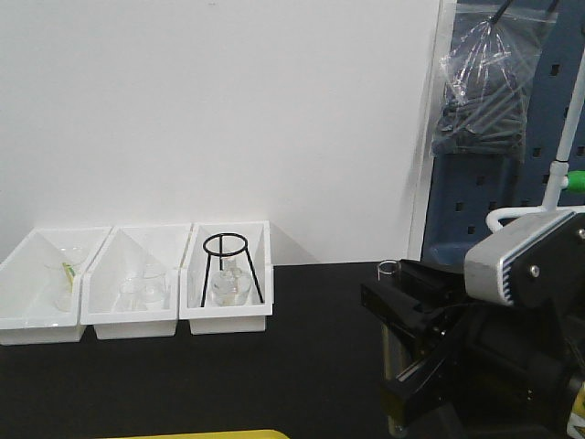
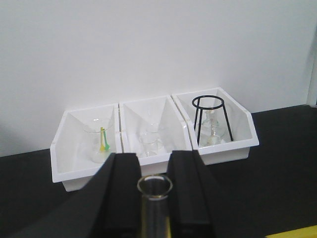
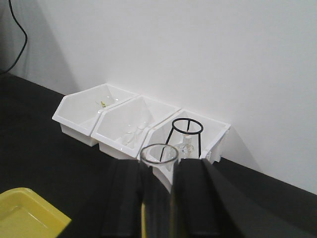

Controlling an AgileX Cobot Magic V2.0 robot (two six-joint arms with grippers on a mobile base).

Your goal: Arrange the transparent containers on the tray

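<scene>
- Black table [image 1: 302, 366] against a white wall [image 1: 228, 110]. At the right edge of the front view are a blue pegboard [image 1: 539, 183] and a clear bag [image 1: 480, 82] of dark items, too blurred to identify.
- Left gripper [image 2: 155, 166]: black fingers [image 2: 124, 193] are clamped on the left tube [image 2: 154, 186], one on each side. Only the round rim and a short length of glass show; the rest runs off the bottom edge.
- Right gripper [image 3: 159, 166]: fingers [image 3: 195, 198] are pressed against the right tube [image 3: 158, 153] in the same way. The rim is clear, the body is hidden between the fingers and cut off below.
- Front view: the right gripper [image 1: 393, 288] is over the table's right side, well apart from the bins. Only the right tube's rim [image 1: 388, 268] shows above the fingers. The left gripper is out of this view. Cannot tell whether either tube's lower end touches anything.
- Yellow tray [image 3: 25, 215]: only one corner shows, low and to the left of the right gripper. It is a thin sliver at the bottom edge of the other two views.
- Three white bins touch in a row at the wall: left bin [image 1: 41, 329], middle bin [image 1: 132, 325], right bin [image 1: 226, 322].
- Clear glassware [image 2: 151, 141] sits in all three bins, its outlines faint against the white. A yellow-green item [image 2: 104, 141] stands in the left bin's glass.
- A black tripod [image 1: 226, 265] stands in the right bin over glassware, whose shape is hard to make out.
</scene>
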